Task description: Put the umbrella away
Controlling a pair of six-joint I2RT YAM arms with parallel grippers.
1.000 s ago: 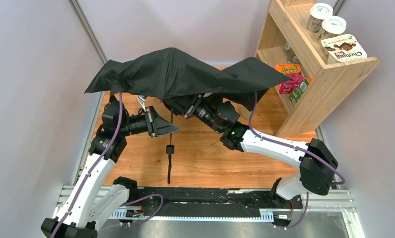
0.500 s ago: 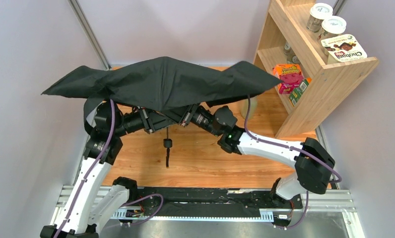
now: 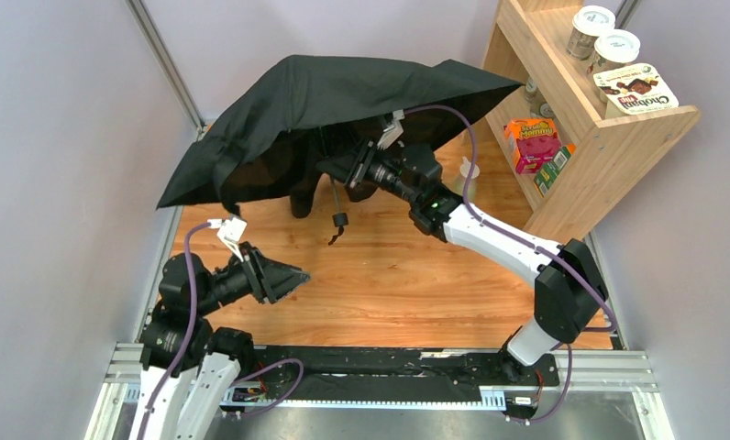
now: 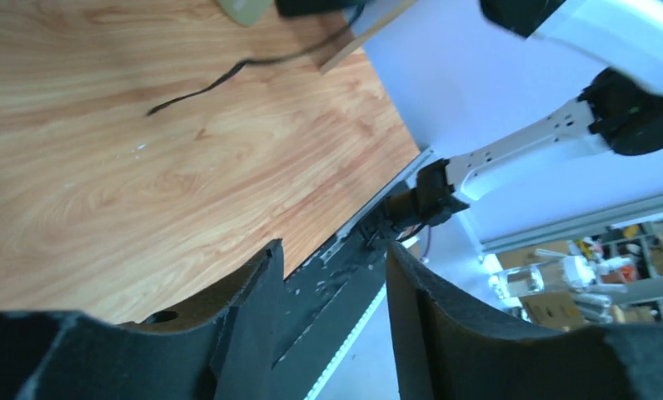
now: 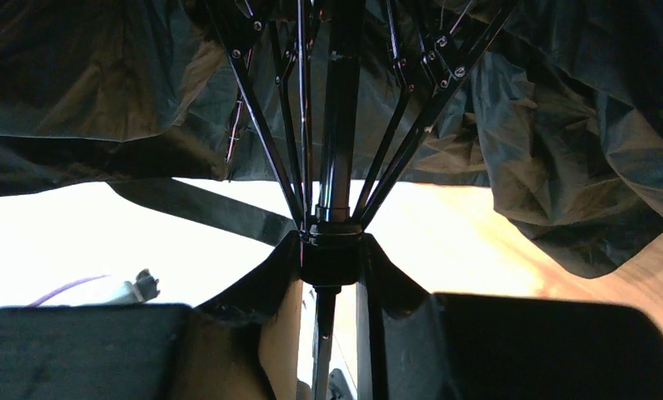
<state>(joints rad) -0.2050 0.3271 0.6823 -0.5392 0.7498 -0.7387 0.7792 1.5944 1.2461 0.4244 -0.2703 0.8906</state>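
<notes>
**Umbrella open, held by right arm only; collapse step not done**

Right gripper (image 5: pixel 332 271) is pinched on the umbrella's (image 3: pixel 325 96) runner hub where the ribs meet the shaft. Canopy is spread and tilted, held up over the far-left part of the table (image 3: pixel 389 293). Handle (image 3: pixel 339 220) and strap dangle below, clear of the wood.

Left gripper (image 3: pixel 283 278) sits low at the near-left, well apart from the umbrella, jaws spread, nothing between them.

My read: we're mid-collapse. Next move needs the left to come back up and take the shaft or handle so the right can slide the runner down and fold the ribs.

Obstacles:
- Shelf (image 3: pixel 572 137) at far right, loaded with boxes (image 3: pixel 536 137) and cans (image 3: pixel 602 32); canopy edge is near it, could snag or knock stock.
- Canopy is close to the right wrist in the top view.
- Right arm's cable (image 3: pixel 462 151) loops near the canopy edge.
</notes>
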